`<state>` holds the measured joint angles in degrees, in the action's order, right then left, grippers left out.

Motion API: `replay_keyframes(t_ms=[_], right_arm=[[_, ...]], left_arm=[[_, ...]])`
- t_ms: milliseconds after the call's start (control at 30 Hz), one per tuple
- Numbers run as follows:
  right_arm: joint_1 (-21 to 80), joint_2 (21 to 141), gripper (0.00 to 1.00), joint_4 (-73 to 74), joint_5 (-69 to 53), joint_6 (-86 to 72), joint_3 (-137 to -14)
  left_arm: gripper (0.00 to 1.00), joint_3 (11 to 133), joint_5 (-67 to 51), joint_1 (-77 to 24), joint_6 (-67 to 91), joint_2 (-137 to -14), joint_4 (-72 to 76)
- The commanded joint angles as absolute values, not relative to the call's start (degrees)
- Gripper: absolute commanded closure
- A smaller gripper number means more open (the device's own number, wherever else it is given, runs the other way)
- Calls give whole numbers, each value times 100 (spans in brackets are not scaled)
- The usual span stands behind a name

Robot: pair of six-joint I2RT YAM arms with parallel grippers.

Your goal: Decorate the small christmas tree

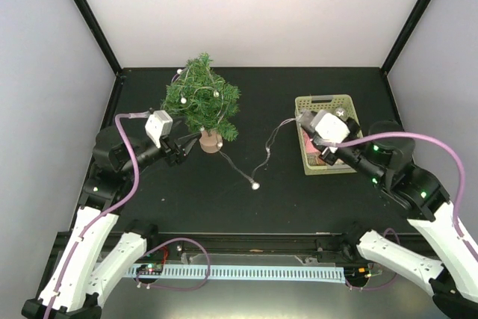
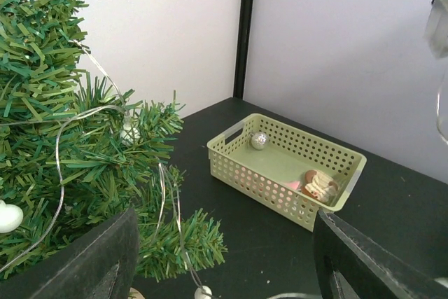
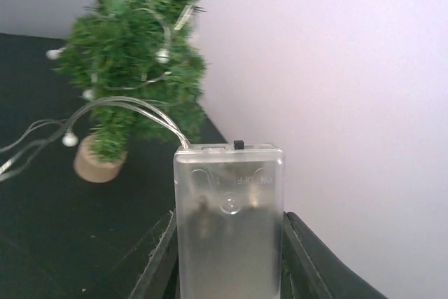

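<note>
The small christmas tree (image 1: 200, 98) stands at the back left on its wooden disc base (image 1: 210, 141), with a thin wire string of lights (image 1: 263, 156) wound through its branches. In the left wrist view the tree (image 2: 63, 159) fills the left side. My left gripper (image 1: 178, 149) sits just left of the base, open, with only a low branch and the wire between its fingers (image 2: 98, 257). My right gripper (image 3: 229, 257) is shut on the string's clear battery box (image 3: 229, 208) and holds it above the basket's left end (image 1: 305, 119). The wire sags from the box to the table, then runs to the tree.
A pale green lattice basket (image 1: 345, 102) sits at the right, under the right gripper. In it lie a silver ball (image 2: 259, 140) and a small cream-and-brown ornament (image 2: 320, 185). A bulb of the string (image 1: 255, 184) rests on the black table between tree and basket. Grey walls enclose the table.
</note>
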<state>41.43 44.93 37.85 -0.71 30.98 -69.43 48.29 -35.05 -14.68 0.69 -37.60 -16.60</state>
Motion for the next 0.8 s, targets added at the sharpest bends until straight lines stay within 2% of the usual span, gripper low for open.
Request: replay_keyframes(t_ms=[0, 367, 767], right_arm=[[4166, 4100, 67, 3697, 940, 2675, -7109], [4166, 3179, 67, 3705, 588, 2573, -7288], [4162, 2765, 67, 3489, -145, 2399, -7406]], left_arm=[[31, 4966, -3551, -1511, -66, -3777, -1495], [31, 5027, -3530, -1546, 0, -3933, -1435], [32, 4946, -3496, -1581, 0, -4006, -1388]])
